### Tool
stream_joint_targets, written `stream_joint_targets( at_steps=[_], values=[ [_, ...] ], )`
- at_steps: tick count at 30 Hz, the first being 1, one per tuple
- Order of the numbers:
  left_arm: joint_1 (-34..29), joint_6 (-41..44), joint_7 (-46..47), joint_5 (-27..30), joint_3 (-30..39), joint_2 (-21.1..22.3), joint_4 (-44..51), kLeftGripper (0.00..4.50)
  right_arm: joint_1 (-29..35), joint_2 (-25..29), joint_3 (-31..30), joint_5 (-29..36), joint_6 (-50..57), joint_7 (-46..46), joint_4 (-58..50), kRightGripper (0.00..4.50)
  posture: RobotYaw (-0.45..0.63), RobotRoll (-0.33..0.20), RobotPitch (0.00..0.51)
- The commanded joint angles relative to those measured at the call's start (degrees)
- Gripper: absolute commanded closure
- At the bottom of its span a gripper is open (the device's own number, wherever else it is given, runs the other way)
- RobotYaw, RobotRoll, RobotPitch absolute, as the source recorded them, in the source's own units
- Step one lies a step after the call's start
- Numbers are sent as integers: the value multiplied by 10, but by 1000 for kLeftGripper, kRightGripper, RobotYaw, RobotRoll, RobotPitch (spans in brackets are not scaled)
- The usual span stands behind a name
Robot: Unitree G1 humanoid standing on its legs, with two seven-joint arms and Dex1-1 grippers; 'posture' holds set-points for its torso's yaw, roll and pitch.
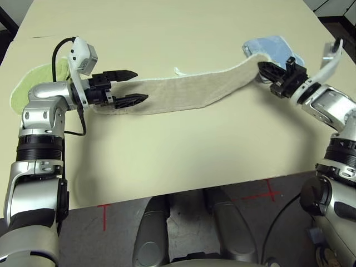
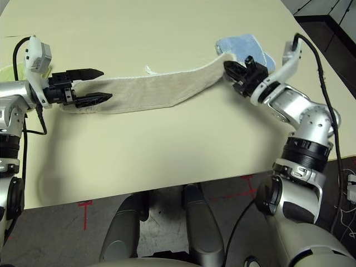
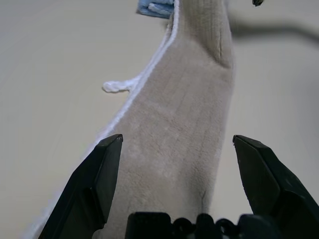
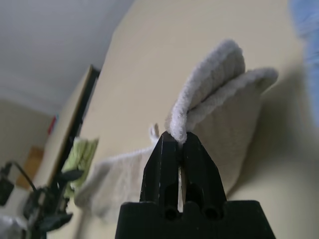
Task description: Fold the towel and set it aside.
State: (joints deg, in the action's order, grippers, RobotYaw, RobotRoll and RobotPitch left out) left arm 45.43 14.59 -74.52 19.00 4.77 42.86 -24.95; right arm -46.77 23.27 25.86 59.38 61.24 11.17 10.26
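Right gripper pinching plush terry towel, long folded strip.

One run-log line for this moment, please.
towel: long strip on table | right hand: shut on towel end, raised | left hand: open over other end

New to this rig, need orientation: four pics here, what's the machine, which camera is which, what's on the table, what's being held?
It is a humanoid robot with two arms, each ending in a two-finger gripper. Two pictures come from its head, looking down; the other two from cameras on each wrist. On the table lies a long beige towel. The right gripper is shut on one end, lifting it. The left gripper is open, its fingers either side of the other end. A folded blue towel and a green cloth lie nearby.
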Motion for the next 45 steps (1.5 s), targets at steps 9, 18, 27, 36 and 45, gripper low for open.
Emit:
stream_joint_targets(
  at_steps=[9, 18, 27, 36, 45],
  values=[
    [-18, -23, -9, 3, 17, 14, -16, 0, -9, 38, -139, -76, 15, 109, -57, 4466, -6, 0, 282],
    [-14, -85, -23, -4, 17, 10, -90, 0, -38, 30, -200, -130, 14, 129, -59, 4466, -5, 0, 279],
    [-12, -122, -33, -3, 21, 12, -131, 0, -46, 29, -263, -199, -24, 192, -59, 4466, 7, 0, 279],
    [17, -195, -63, -4, 26, 0, -222, 0, -63, -10, -277, -236, -38, 210, -40, 4466, 3, 0, 276],
    [13, -255, -117, 5, 30, -2, -241, 0, -63, -24, -286, -253, -23, 221, -48, 4466, 14, 0, 270]
  ],
)
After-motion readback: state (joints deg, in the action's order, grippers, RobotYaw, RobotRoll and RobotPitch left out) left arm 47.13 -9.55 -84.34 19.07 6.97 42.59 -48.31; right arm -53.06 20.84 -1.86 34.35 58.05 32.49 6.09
